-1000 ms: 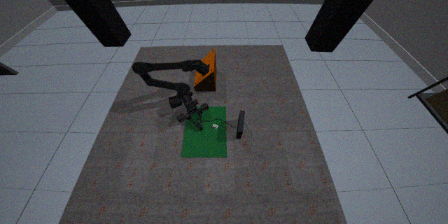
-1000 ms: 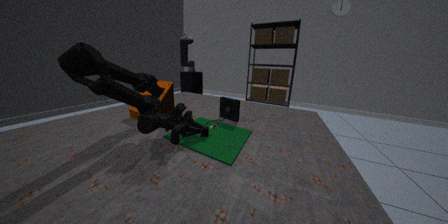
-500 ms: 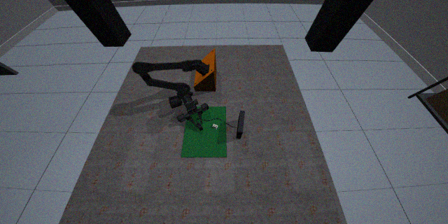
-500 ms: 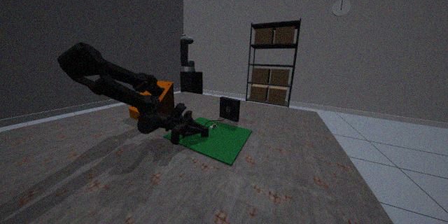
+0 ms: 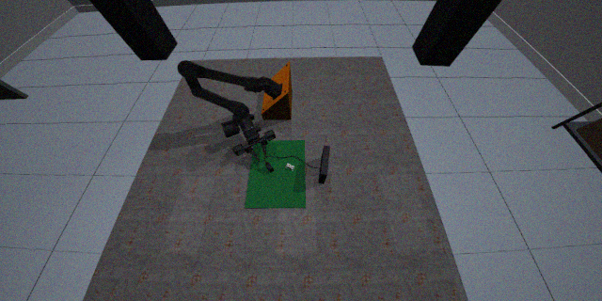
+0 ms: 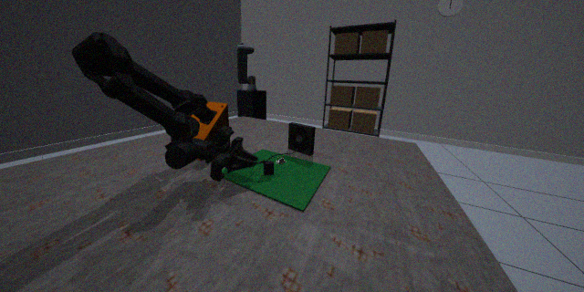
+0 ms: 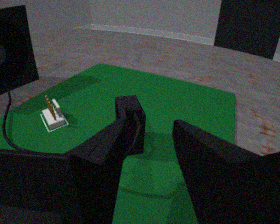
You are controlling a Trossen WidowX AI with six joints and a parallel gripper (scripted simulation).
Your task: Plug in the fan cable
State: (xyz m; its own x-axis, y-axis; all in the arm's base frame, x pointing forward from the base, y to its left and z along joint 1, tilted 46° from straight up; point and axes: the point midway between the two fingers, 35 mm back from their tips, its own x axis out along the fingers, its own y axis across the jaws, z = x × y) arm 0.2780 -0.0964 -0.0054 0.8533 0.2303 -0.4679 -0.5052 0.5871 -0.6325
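The black plug [image 5: 269, 166] [image 6: 268, 168] [image 7: 129, 106] is a small dark block over the green board [image 5: 277, 195] [image 6: 297, 187] [image 7: 196, 102], by the tip of the left finger in the wrist view. Whether it touches the finger or the board is unclear. My gripper [image 5: 261, 156] [image 7: 148, 127] is partly open, with green board showing between its fingertips. The white header [image 5: 290, 166] [image 6: 280, 161] [image 7: 53, 121] stands apart from the plug, its gold pins bare. A thin black cable [image 5: 293, 157] [image 7: 4, 120] runs from the fan [image 5: 324, 165] [image 6: 301, 139] [image 7: 10, 52] toward the gripper.
The fan stands upright beside the board, on the header's side. An orange wedge-shaped mount [image 5: 277, 108] [image 6: 219, 119] carries the arm's base behind the board. A shelf rack with boxes [image 6: 353, 96] stands by the far wall. Dark pedestals [image 5: 134, 19] [image 5: 456, 23] stand farther back.
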